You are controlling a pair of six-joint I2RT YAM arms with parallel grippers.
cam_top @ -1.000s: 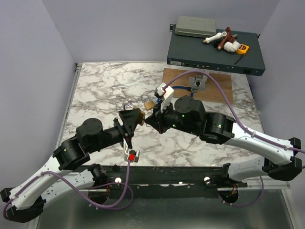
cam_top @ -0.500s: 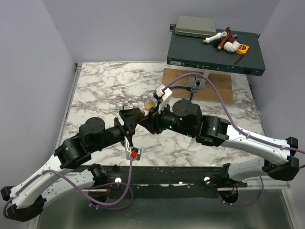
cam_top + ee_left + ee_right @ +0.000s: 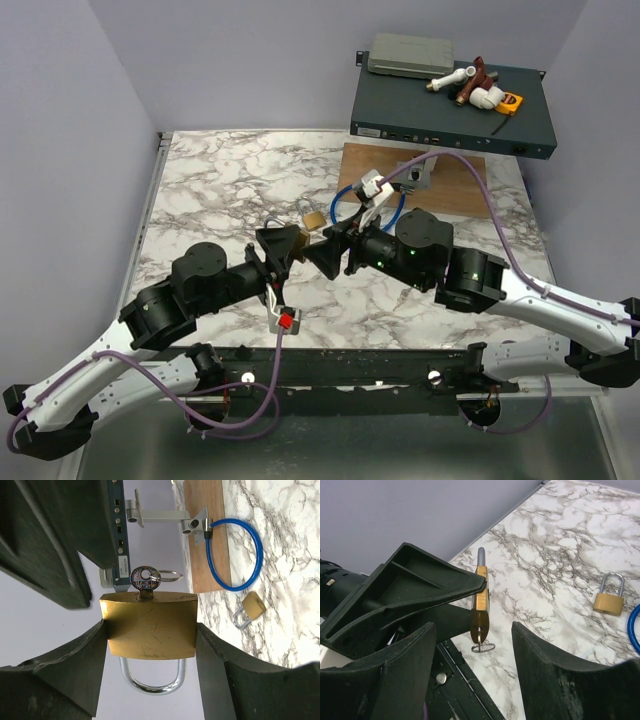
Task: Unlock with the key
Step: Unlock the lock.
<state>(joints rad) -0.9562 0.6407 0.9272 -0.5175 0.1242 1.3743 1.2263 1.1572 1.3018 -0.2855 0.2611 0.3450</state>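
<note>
My left gripper is shut on a brass padlock, one finger on each side of its body. Both legs of the silver shackle sit in the body. The key stands in the keyhole with its head and a thin ring sticking out. In the right wrist view the same padlock shows edge-on, the key pointing at my right gripper. That gripper is open a short way off the key, holding nothing. From above, the two grippers face each other.
A second brass padlock lies on the marble table. Beyond it a blue cable loop runs to a metal bracket on a wooden board. A dark equipment box with parts on top stands at the back right.
My right gripper has opened, let go of the key and drawn back to the right. The left gripper still holds the padlock in nearly the same place.
</note>
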